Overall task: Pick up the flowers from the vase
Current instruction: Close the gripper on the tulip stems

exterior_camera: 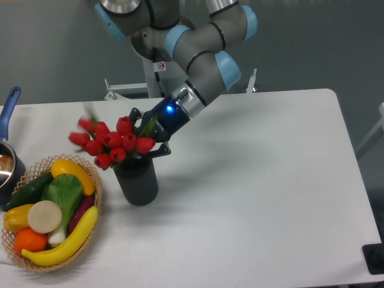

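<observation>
The flowers [114,143] are a tight bunch of red tulips with closed buds, about nine that can be counted, slightly blurred at the left edge, with a few green leaves among them. Their stems drop into the one vase [137,181], a dark matte cylinder standing upright on the white table [258,180], just right of a wicker basket [95,204]. The single gripper [148,134] reaches in from the right, its two dark fingers drawn in around the bunch just above the vase mouth; it appears clamped on the stems. The basket holds one banana, one orange, one cucumber and other produce. One blue-handled pot [9,157] sits at the left edge.
</observation>
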Robot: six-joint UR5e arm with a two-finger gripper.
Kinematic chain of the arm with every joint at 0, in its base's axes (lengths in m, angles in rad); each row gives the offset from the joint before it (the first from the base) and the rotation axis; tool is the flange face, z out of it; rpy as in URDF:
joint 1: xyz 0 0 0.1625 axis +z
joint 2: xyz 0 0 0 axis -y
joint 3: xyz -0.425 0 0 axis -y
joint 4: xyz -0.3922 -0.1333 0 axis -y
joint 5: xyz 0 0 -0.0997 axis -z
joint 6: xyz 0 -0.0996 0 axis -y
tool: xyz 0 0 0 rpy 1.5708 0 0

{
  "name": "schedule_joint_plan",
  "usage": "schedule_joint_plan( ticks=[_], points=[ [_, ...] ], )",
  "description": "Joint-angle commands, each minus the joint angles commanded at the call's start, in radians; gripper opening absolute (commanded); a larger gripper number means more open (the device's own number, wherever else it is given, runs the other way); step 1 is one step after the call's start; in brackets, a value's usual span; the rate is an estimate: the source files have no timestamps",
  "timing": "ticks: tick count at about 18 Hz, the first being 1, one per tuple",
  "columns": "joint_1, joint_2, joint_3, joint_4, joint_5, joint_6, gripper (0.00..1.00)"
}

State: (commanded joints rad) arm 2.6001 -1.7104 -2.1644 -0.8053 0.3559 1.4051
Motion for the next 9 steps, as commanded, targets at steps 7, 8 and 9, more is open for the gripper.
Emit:
schedule_joint_plan(
  ticks=[7, 8, 9],
  points=[
    [0.003, 0.006, 0.003, -0.002, -0.023, -0.011, 0.30],
    [0.003, 0.009, 0.006, -0.003, -0.025, -0.012, 0.30],
    [0.005, 0.014, 0.006, -0.003, -0.029, -0.018, 0.30]
  ],
)
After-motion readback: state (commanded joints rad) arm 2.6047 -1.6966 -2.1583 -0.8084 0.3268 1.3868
